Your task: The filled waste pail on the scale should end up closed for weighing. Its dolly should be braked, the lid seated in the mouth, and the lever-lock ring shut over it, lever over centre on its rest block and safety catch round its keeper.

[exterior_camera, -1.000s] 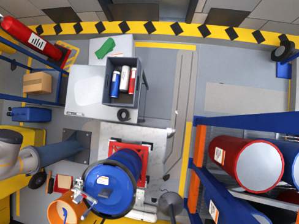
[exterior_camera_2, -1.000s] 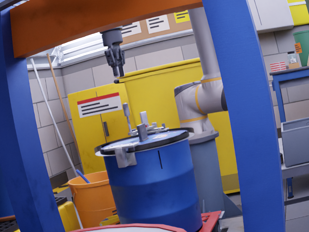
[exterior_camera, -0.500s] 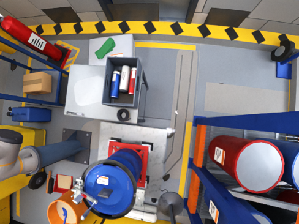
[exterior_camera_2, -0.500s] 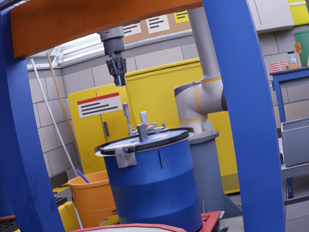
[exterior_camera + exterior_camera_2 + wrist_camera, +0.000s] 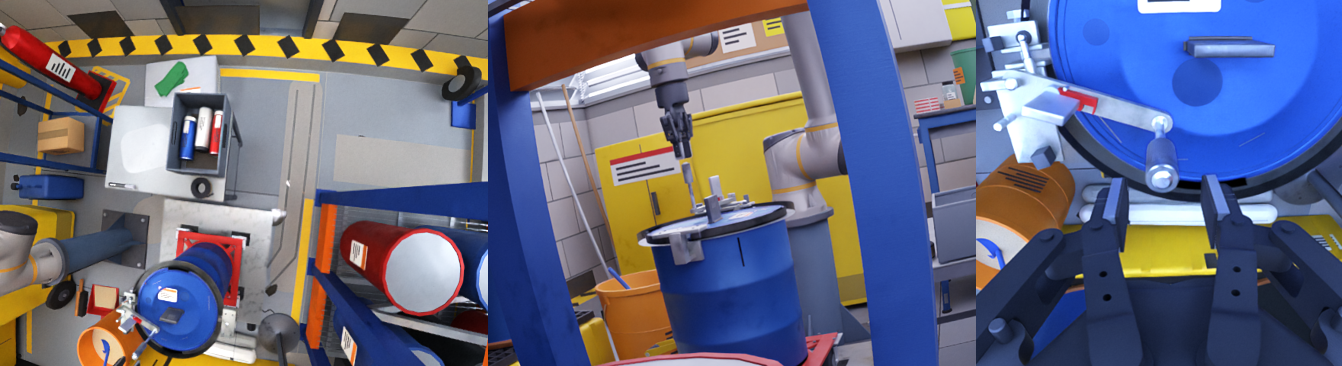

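Note:
The blue lid sits in the mouth of the blue pail, with the dark lock ring around its rim. The pail stands on a red dolly on the scale plate. The ring's metal lever lies across the lid's edge, and its upright handle knob points up. A red catch shows at the lever's hinge end by the bracket. My gripper hangs just above the knob. It is open and empty.
An orange bucket with a blue-handled tool stands close beside the pail, under my arm. Blue and orange rack posts frame the pail. A grey crate of cans sits on the table behind. Yellow cabinets line the wall.

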